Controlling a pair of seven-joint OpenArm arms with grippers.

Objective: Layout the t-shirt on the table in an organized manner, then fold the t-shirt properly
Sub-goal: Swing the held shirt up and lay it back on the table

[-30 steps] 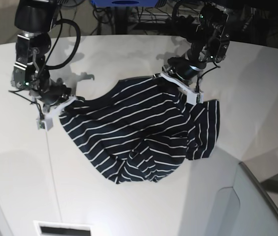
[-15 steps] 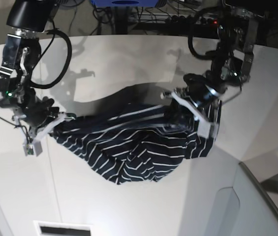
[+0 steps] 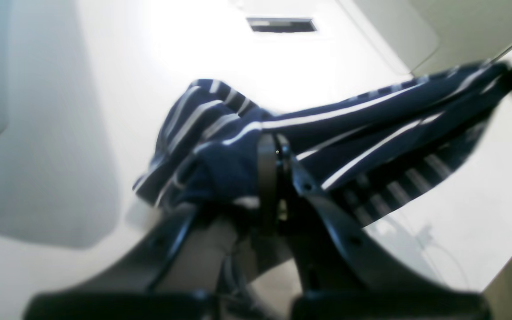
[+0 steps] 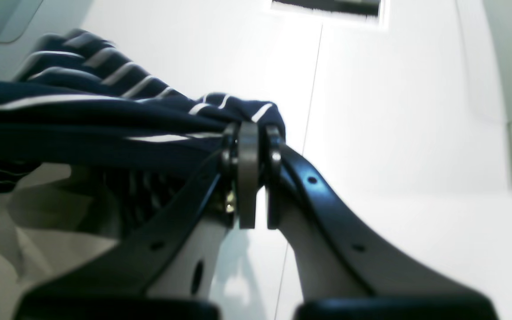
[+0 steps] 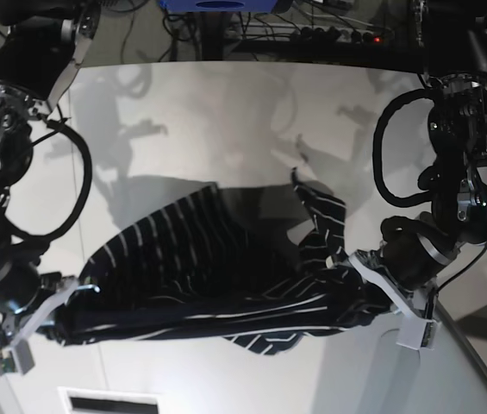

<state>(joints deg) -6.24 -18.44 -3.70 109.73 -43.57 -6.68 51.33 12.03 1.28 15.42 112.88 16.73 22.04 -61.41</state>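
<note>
Clearly the t-shirt (image 5: 226,276) hangs stretched between both arms over the tabletop's (image 5: 226,121) near edge, left fingers (image 3: 274,146) and right fingers (image 4: 249,146) each clamped on a bunched corner. Thin pinches could slip if pulled tauter, dropping one end into a crumpled heap.

Three camera views. The base view looks down from high above the table (image 5: 226,103), taking in both arms and the whole t-shirt (image 5: 217,276) stretched between them. The left wrist camera sits close behind the left gripper (image 3: 274,153), looking along its fingers at bunched cloth, blurred by nearness. The right wrist camera sits likewise behind the right gripper (image 4: 249,149). All three views share the striped shirt and white tabletop; both wrist views also catch a dark slot (image 3: 281,24) in the table's near edge.
</note>
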